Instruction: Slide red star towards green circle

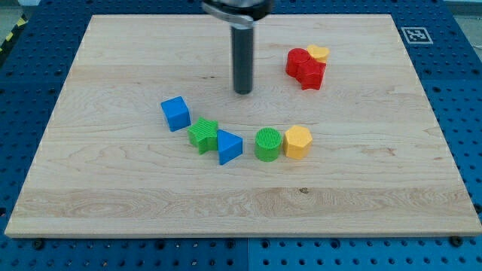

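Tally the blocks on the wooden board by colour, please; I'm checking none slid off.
Blue: 2, a blue cube and a blue triangle
Green: 2, a green star and a green circle
Yellow: 2, a yellow hexagon and a yellow heart
Red: 2, a red cylinder and a red star
Total: 8

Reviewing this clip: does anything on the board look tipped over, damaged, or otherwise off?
Nothing stands out. All blocks sit flat on the wooden board. The red star touches a yellow heart near the view's top right; the green circle touches a yellow hexagon. My tip is moving, left of the red star, touching nothing.
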